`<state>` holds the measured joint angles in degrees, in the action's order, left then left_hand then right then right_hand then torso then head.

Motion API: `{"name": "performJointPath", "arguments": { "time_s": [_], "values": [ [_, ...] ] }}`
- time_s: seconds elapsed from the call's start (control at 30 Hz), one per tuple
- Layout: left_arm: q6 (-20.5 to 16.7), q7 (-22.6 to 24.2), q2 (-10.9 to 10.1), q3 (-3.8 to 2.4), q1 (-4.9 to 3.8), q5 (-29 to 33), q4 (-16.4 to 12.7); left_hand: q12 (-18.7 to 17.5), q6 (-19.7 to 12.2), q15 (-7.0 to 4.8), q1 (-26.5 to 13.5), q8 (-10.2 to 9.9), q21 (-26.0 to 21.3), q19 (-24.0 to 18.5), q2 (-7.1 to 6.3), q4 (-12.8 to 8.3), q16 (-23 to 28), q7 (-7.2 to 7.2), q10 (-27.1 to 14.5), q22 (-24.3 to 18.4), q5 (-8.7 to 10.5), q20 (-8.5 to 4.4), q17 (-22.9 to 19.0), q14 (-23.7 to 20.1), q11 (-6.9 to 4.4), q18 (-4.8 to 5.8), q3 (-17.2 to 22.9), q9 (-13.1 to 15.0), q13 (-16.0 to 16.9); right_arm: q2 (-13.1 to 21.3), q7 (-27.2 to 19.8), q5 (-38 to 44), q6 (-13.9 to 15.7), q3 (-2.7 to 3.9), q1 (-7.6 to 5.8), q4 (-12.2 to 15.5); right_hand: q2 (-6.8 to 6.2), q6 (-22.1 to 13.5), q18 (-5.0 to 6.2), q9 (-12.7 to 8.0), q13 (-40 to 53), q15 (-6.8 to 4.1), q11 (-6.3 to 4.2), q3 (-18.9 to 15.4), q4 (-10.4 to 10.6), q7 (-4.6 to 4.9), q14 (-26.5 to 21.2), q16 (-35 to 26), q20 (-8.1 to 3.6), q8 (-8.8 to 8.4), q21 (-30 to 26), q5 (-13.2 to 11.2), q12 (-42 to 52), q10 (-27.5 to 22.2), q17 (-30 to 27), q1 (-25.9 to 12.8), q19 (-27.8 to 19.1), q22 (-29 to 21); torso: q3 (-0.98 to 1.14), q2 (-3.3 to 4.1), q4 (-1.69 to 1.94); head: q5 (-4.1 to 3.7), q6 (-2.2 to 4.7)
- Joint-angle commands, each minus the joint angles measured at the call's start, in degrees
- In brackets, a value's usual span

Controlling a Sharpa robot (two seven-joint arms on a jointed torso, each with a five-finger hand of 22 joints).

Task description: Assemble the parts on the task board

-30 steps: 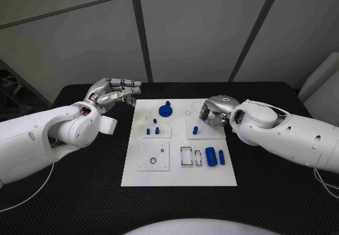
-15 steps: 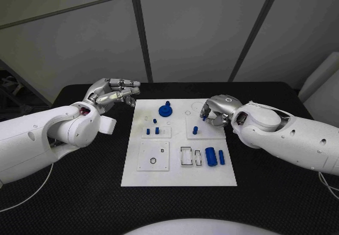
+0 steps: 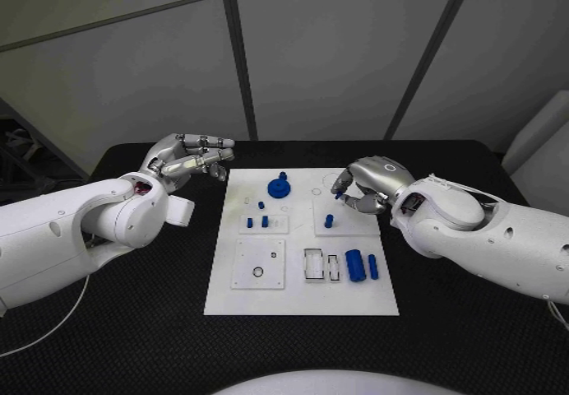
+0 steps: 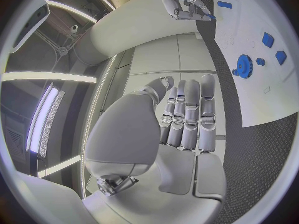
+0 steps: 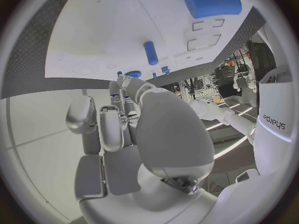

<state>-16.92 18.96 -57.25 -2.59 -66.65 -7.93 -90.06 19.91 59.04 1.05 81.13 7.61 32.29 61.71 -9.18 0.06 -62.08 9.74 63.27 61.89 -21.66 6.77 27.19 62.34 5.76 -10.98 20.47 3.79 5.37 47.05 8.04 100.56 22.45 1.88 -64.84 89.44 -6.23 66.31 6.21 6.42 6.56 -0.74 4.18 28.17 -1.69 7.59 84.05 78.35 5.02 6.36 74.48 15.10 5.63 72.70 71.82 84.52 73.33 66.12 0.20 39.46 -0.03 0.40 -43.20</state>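
Note:
The white task board [image 3: 303, 290] lies in the middle of the black table. On it are a blue gear [image 3: 279, 186], small blue pegs [image 3: 256, 220], a single peg [image 3: 329, 220] and two blue cylinders [image 3: 362, 264]. My right hand [image 3: 370, 184] hovers over the board's far right part, fingers curled, and pinches a small blue part [image 3: 341, 196] at its fingertips; the same part [image 4: 212, 18] shows in the left wrist view. My left hand [image 3: 190, 156] hangs off the board's far left corner, holding nothing, with its fingers [image 4: 190, 117] straight and side by side.
The board has white inset plates with slots [image 3: 313, 262] and a ring-shaped hole [image 3: 256, 271]. Black table [image 3: 131, 313] lies all round the board. Grey wall panels stand behind the table's far edge.
My right hand has drifted slightly right and away from the single peg, still pinching the small blue part. The left hand has stayed put.

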Motion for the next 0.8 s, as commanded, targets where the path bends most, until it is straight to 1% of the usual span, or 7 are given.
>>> {"name": "performJointPath", "arguments": {
  "time_s": [0.03, 0.23, 0.5, 0.63, 0.7, 0.73, 0.8],
  "values": [
    [0.43, 0.03, 0.14, -0.04, -0.05, 0.15, 0.00, 0.30, -0.31, 0.30, -0.01, -0.40, -0.39, -0.15, 0.29, -0.18, 0.38, 0.36, -0.65, -0.07, 0.29, 0.12, -0.11, -0.31, 0.02, 0.59, -0.05, -0.07, 0.08, -0.19, -1.35, -1.30, 3.32, 0.04, -0.08, 2.13, -0.15, 0.30, -0.78, 0.02, 0.09, -0.28, -0.58, 0.11, -0.12, 0.26, 2.95, 0.35, -0.03, -0.25, 0.37, 0.30, -0.18, 1.08, 0.05, -0.63, 0.37, 0.05, 0.01, 0.03, 0.02, 0.33, 0.02],
    [0.46, -0.07, 0.49, -0.04, -0.05, 0.15, -0.01, 0.30, -0.31, 0.30, -0.01, -0.40, -0.39, -0.15, 0.29, -0.18, 0.38, 0.36, -0.65, -0.07, 0.29, 0.12, -0.11, -0.31, 0.02, 0.59, -0.05, -0.07, 0.08, -1.84, -1.89, -2.61, 2.39, 0.03, -0.07, 4.82, -0.24, 0.30, -0.80, 0.04, 0.13, -0.27, -0.56, 0.11, -0.18, 0.28, 2.97, 0.46, -0.01, -0.28, 0.48, 0.38, -0.22, 1.09, 0.17, -0.74, 0.41, 0.19, -0.05, 0.01, 0.07, 0.98, -0.16],
    [0.41, -0.46, 1.00, -0.04, -0.05, 0.15, -0.34, 0.34, -0.43, 0.36, -0.10, -0.45, -0.44, -0.14, 0.34, -0.15, 0.39, 0.43, -0.78, -0.10, 0.29, 0.17, -0.15, -0.29, 0.08, 0.60, -0.09, -0.07, 0.09, -5.27, -2.42, -5.51, -1.23, -0.02, 0.11, 5.41, -0.26, 0.26, -0.77, 0.06, 0.20, -0.23, -0.53, 0.05, -0.16, 0.33, 2.92, 0.34, 0.03, -0.34, 0.42, 0.21, -0.32, 1.06, -0.09, -0.99, 0.23, 0.06, -0.18, 0.06, 0.24, 2.12, -0.73],
    [0.39, -0.47, 1.25, -0.04, -0.05, 0.15, -0.72, 0.37, -0.49, 0.38, -0.16, -0.47, -0.47, -0.14, 0.34, -0.13, 0.39, 0.46, -0.83, -0.11, 0.30, 0.19, -0.18, -0.28, 0.11, 0.61, -0.13, -0.07, 0.09, -6.38, -2.58, -6.42, -2.52, -0.04, 1.53, 5.83, -0.24, 0.25, -0.76, 0.07, 0.21, -0.22, -0.52, 0.04, -0.14, 0.34, 2.91, 0.31, 0.04, -0.36, 0.40, 0.18, -0.35, 1.04, -0.16, -1.06, 0.18, 0.02, -0.25, 0.05, 0.16, 2.81, -0.77],
    [0.39, -0.50, 1.36, -0.04, -0.06, 0.15, -0.83, 0.37, -0.49, 0.38, -0.16, -0.47, -0.47, -0.14, 0.34, -0.13, 0.39, 0.46, -0.83, -0.11, 0.30, 0.19, -0.18, -0.28, 0.11, 0.61, -0.13, -0.07, 0.09, -7.01, -2.70, -6.67, -3.00, -0.04, 2.29, 5.77, -0.24, 0.25, -0.76, 0.07, 0.21, -0.22, -0.52, 0.04, -0.14, 0.34, 2.91, 0.31, 0.04, -0.36, 0.40, 0.18, -0.35, 1.04, -0.16, -1.06, 0.18, 0.02, -0.17, 0.06, 0.06, 3.21, -0.90],
    [0.37, -0.53, 1.43, -0.04, -0.06, 0.15, -0.85, 0.37, -0.49, 0.38, -0.16, -0.47, -0.47, -0.14, 0.34, -0.13, 0.39, 0.46, -0.83, -0.11, 0.30, 0.19, -0.18, -0.28, 0.11, 0.61, -0.13, -0.07, 0.09, -7.31, -2.79, -6.75, -3.32, -0.04, 2.64, 5.68, -0.24, 0.25, -0.76, 0.07, 0.21, -0.22, -0.52, 0.04, -0.14, 0.34, 2.91, 0.31, 0.04, -0.36, 0.40, 0.18, -0.35, 1.04, -0.16, -1.06, 0.18, 0.02, -0.05, 0.08, 0.01, 3.48, -0.96],
    [0.30, -0.60, 1.55, -0.04, -0.06, 0.15, -0.88, 0.38, -0.49, 0.38, -0.17, -0.47, -0.47, -0.14, 0.34, -0.12, 0.39, 0.47, -0.84, -0.11, 0.30, 0.19, -0.18, -0.28, 0.11, 0.61, -0.14, -0.07, 0.10, -7.91, -2.97, -6.87, -3.89, -0.05, 3.22, 5.43, -0.22, 0.23, -0.75, 0.07, 0.22, -0.21, -0.51, 0.04, -0.13, 0.35, 2.90, 0.31, 0.05, -0.37, 0.40, 0.16, -0.38, 1.02, -0.17, -1.10, 0.15, 0.02, -0.07, 0.12, 0.03, 3.79, -1.10]
  ]
}}
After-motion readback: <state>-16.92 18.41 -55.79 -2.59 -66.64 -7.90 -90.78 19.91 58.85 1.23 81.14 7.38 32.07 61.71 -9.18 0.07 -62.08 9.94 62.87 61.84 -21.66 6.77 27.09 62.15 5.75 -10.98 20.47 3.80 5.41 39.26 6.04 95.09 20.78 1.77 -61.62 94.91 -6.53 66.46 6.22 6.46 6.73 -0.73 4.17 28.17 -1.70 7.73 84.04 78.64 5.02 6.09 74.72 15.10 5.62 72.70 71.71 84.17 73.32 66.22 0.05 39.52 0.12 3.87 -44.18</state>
